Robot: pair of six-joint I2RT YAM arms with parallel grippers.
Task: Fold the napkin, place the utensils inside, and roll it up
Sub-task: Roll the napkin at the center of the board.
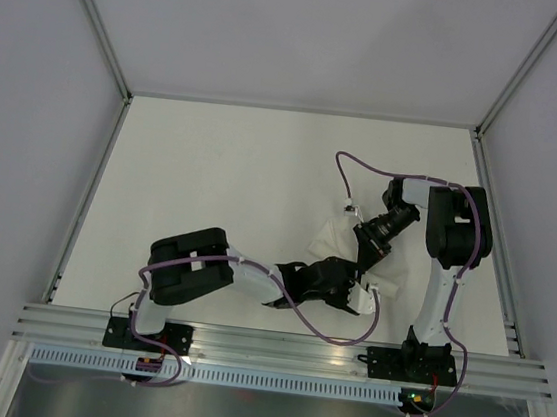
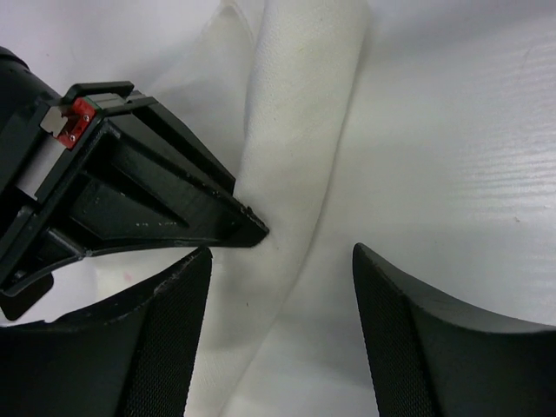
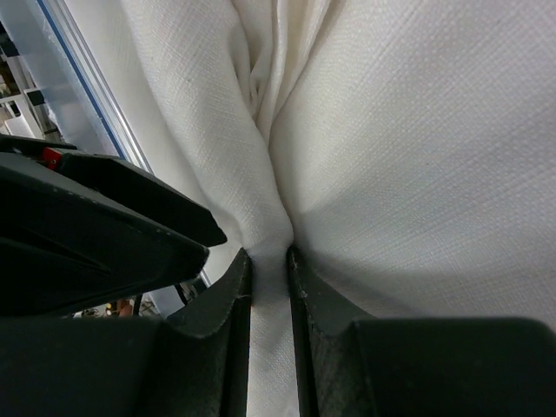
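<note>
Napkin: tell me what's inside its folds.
The napkin shows only bunched white cloth, one fold pinched by the right gripper. No utensils are visible; anything inside is covered by cloth.

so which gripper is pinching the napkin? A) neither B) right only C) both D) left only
B: in the right wrist view the right gripper is shut on a fold of the napkin, while the left gripper has its fingers wide apart over the cloth.

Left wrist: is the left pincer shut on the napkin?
No, the left pincer has its fingers wide apart, the napkin lying between them.
</note>
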